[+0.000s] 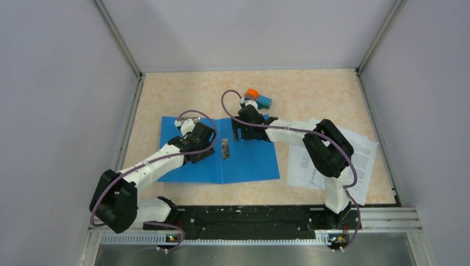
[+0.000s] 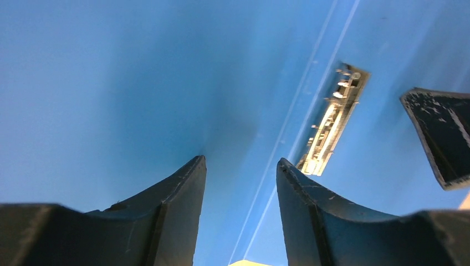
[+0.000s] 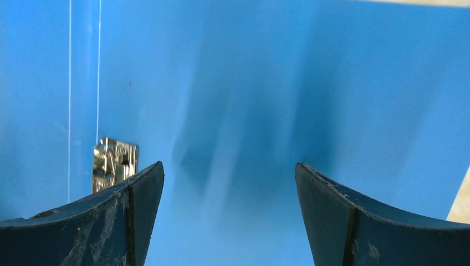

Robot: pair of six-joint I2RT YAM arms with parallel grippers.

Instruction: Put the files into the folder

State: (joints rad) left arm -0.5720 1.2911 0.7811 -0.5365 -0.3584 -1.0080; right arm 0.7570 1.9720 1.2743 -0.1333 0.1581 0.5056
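Folder [image 1: 249, 160] lies spread flat on the table [image 1: 310, 94] with its metal clip [image 1: 225, 148] bared at the spine, ready, I judge, to take sheets. Left tool [image 2: 241, 163] hangs over the folder's left leaf and right tool [image 3: 230, 166] over its right leaf. Both are released, gripping nothing; whether they press the covers down is hard to tell. Files [image 1: 363, 152] wait just right of the folder, under the right arm. A toy truck [image 1: 259, 100] crowds the folder's far edge.

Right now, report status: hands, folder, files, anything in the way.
Left hand open, empty, over folder. Right hand open, same. Folder lies open; files beside it, not in. Toy truck beyond far edge.
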